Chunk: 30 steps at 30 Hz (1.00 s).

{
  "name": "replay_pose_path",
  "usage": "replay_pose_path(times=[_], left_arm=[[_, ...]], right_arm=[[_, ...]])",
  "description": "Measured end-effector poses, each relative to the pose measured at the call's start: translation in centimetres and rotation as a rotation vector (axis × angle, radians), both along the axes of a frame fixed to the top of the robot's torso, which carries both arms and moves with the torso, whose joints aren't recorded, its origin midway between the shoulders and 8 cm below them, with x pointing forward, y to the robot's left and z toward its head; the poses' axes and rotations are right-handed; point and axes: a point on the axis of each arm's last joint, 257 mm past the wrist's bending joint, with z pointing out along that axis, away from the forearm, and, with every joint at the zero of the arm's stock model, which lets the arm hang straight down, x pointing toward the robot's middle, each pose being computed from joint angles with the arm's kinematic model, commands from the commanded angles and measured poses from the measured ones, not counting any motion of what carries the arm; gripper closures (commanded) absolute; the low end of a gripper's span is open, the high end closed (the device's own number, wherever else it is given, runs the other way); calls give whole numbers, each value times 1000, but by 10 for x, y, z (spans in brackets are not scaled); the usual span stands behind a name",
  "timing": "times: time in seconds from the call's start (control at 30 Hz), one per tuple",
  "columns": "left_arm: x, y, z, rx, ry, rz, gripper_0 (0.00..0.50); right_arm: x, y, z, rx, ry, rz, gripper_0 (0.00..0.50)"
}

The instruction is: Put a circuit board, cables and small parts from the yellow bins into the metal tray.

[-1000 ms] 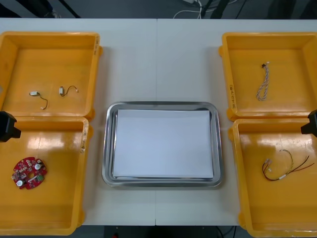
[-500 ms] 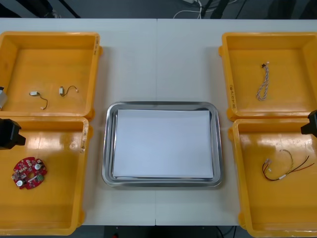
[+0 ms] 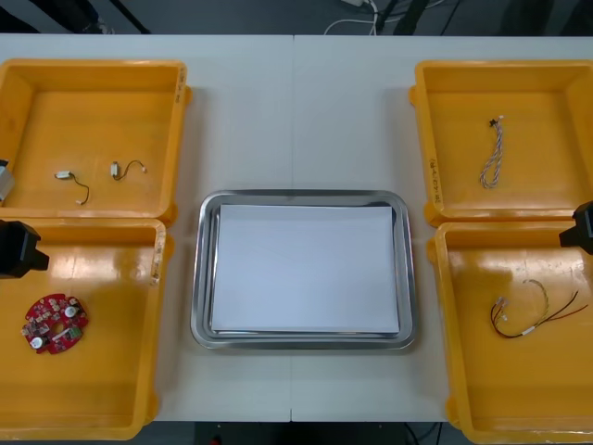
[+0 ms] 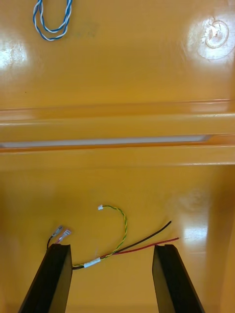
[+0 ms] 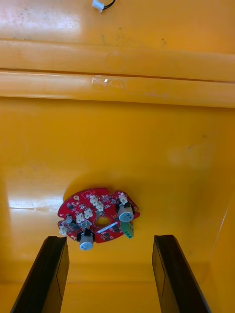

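The left end effector [image 5: 109,238] is being held open and empty over the near-left yellow bin [image 3: 102,389]. The round circuit board [image 3: 56,324] is being spotted flat at its five o'clock, nearest this arm. The right end effector [image 4: 111,246], open and empty too, is being held over a red and yellow cable [image 4: 117,249].

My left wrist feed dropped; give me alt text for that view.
The left gripper hangs open above a round red circuit board lying flat in a yellow bin, just beyond the fingertips. Past the bin's far wall, a small white plug shows in the next bin.
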Motion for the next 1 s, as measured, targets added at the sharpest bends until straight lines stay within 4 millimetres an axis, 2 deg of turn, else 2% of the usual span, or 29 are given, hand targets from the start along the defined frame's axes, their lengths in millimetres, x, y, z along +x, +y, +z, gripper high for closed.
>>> replay_pose_path(times=[0.23,0.37,0.5,0.77,1.0], left_arm=[[-3,-5,5,5,-20,7,0],[-11,-6,3,-18,-23,98,0],[-17,-6,0,-52,-29,220,0],[-21,-16,-10,-87,-38,278,0],[-29,-17,-27,-95,-26,325,0]], right_arm=[[-3,4,-9,19,4,-6,23],[-10,3,-16,29,7,-38,24],[-21,6,-22,74,12,-144,23],[-43,4,-36,58,4,-182,24],[-60,4,-61,74,28,-223,22]])
